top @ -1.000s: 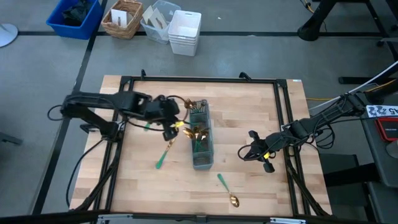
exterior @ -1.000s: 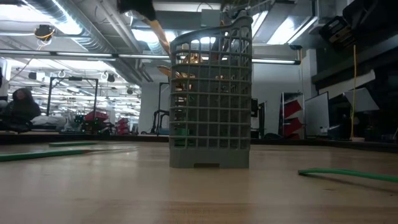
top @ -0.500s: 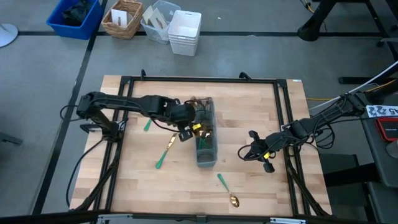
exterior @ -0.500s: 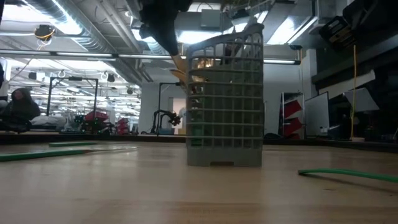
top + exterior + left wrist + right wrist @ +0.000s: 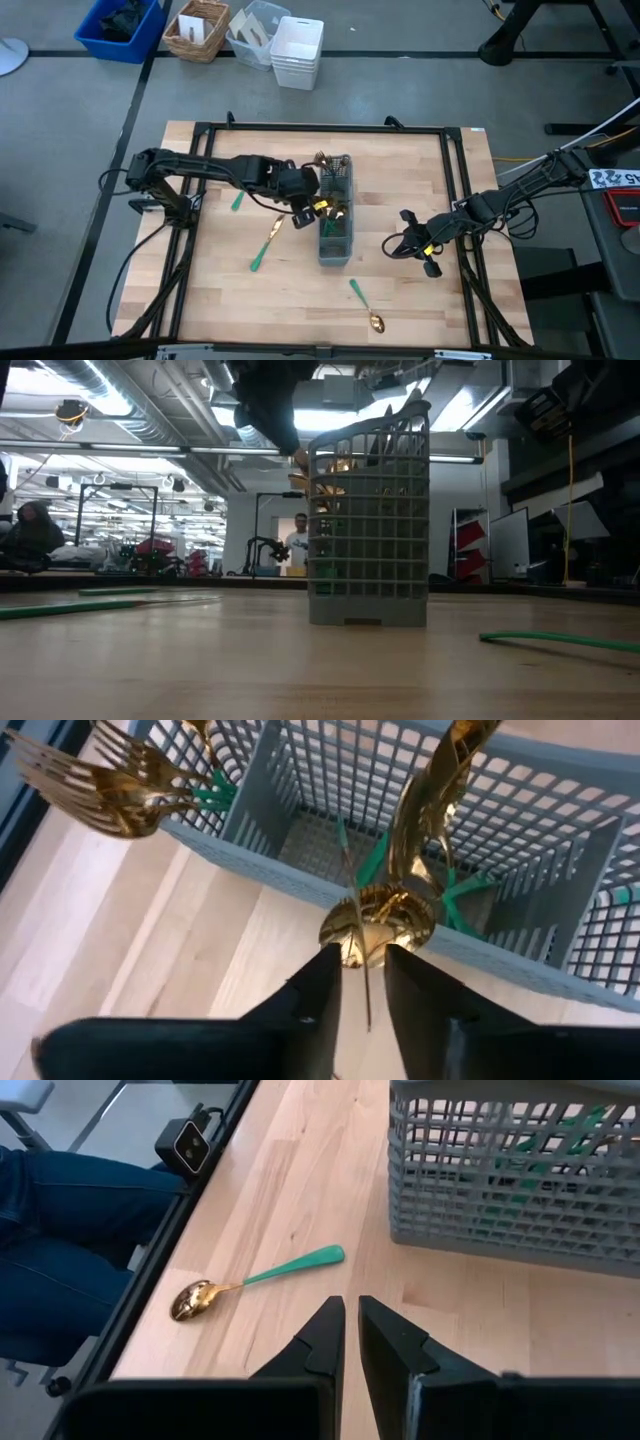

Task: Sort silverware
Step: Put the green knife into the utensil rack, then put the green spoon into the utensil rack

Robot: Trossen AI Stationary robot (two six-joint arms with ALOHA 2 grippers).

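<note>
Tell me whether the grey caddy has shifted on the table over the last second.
Yes. In the high view the caddy has slid toward the right arm's side, judged against the black table frame; the low view shows the same drift. The left gripper is at it.

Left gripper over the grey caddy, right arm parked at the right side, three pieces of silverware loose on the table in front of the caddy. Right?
Three, but not all in front. The high view shows a spoon in front of the caddy and two other pieces to its left. Left gripper and right gripper are as stated.
</note>
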